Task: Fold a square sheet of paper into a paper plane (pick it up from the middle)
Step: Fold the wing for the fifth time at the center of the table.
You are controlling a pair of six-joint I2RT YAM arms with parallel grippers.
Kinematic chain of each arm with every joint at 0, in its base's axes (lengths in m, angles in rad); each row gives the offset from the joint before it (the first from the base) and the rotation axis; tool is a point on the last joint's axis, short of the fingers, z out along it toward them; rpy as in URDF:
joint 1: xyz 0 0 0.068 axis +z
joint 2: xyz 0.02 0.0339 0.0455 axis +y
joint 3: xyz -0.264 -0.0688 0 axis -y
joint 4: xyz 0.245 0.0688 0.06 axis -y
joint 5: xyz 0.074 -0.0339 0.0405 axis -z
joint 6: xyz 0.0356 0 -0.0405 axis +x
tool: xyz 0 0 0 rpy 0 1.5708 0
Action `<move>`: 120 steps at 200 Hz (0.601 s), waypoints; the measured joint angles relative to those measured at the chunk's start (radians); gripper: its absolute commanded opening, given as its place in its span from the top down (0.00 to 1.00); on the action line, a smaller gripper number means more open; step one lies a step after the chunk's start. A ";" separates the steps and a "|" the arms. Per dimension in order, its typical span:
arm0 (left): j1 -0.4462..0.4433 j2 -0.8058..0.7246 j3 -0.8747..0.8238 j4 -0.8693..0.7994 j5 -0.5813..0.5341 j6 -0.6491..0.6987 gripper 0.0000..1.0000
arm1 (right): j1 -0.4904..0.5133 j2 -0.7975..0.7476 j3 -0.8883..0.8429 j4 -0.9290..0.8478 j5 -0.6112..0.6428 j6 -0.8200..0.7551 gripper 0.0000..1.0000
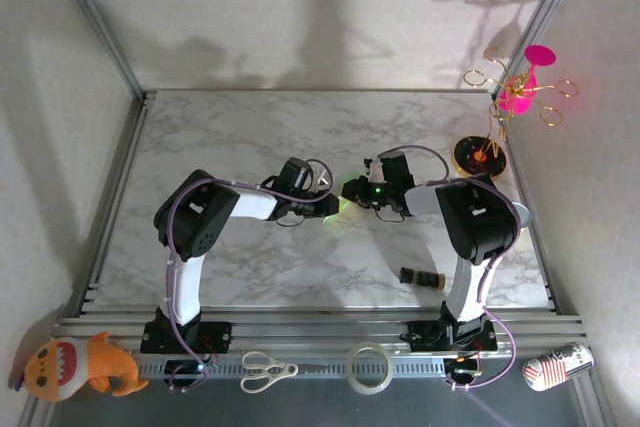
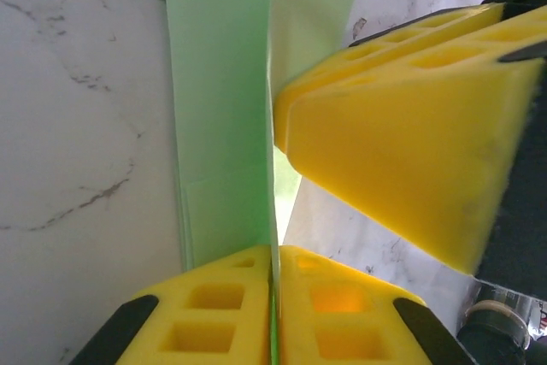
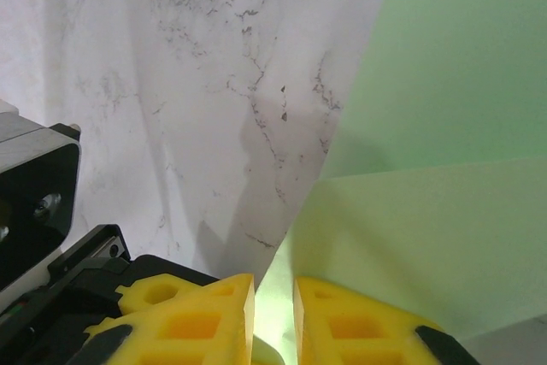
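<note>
In the left wrist view the green paper (image 2: 222, 108) is cut off by the top edge and the left gripper (image 2: 273, 254) by the bottom edge. In the right wrist view the right gripper (image 3: 273, 288) is cropped at the bottom, so whether the paper is pinched there cannot be told. From above, near the middle of the table (image 1: 250, 137), the paper is almost wholly covered by both grippers

Lab robot cell; aluminium frame (image 1: 97, 22), white walls (image 1: 300, 7), marble table (image 1: 300, 127).

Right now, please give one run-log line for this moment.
green paper: folded | left gripper: shut on green paper | right gripper: paper between jaws, grip unclear
</note>
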 measured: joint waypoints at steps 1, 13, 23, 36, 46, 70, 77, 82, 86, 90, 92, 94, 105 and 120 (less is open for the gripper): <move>0.000 0.000 0.000 0.000 0.000 0.000 0.88 | 0.000 0.000 0.000 0.000 0.000 0.000 0.79; 0.000 0.000 0.000 0.000 0.002 0.002 0.88 | 0.000 0.002 0.002 -0.005 0.000 0.000 0.79; 0.000 0.000 0.000 0.001 0.004 0.005 0.87 | 0.000 0.004 0.003 -0.008 0.000 0.000 0.79; 0.000 0.000 0.000 0.001 0.004 0.005 0.87 | 0.000 0.007 0.005 -0.013 0.000 0.000 0.79; 0.000 0.000 0.000 0.002 0.005 0.005 0.87 | 0.000 0.011 0.006 -0.015 0.000 0.000 0.79; 0.000 -0.001 0.000 0.002 0.007 0.005 0.85 | 0.000 0.014 0.010 -0.022 0.000 0.000 0.79; 0.000 -0.001 0.000 0.002 0.008 0.005 0.85 | 0.000 0.014 0.011 -0.022 0.000 0.000 0.79; 0.000 -0.001 0.000 0.002 0.008 0.005 0.85 | 0.000 0.014 0.011 -0.022 -0.001 0.000 0.79; 0.000 -0.002 0.000 0.002 0.008 0.005 0.84 | 0.000 0.014 0.011 -0.022 -0.001 0.000 0.79; 0.000 -0.002 0.000 0.002 0.008 0.005 0.84 | 0.000 0.014 0.011 -0.022 -0.001 0.000 0.79; 0.000 -0.002 0.000 0.002 0.008 0.005 0.84 | 0.000 0.014 0.011 -0.022 -0.001 0.000 0.79; 0.000 -0.002 0.000 0.002 0.008 0.005 0.83 | 0.000 0.014 0.011 -0.022 -0.001 0.000 0.79; 0.000 -0.005 0.000 0.002 0.008 0.005 0.82 | 0.000 0.014 0.011 -0.023 -0.001 -0.001 0.79; 0.000 -0.007 0.000 0.001 0.008 0.004 0.79 | 0.000 0.014 0.013 -0.026 -0.002 -0.002 0.79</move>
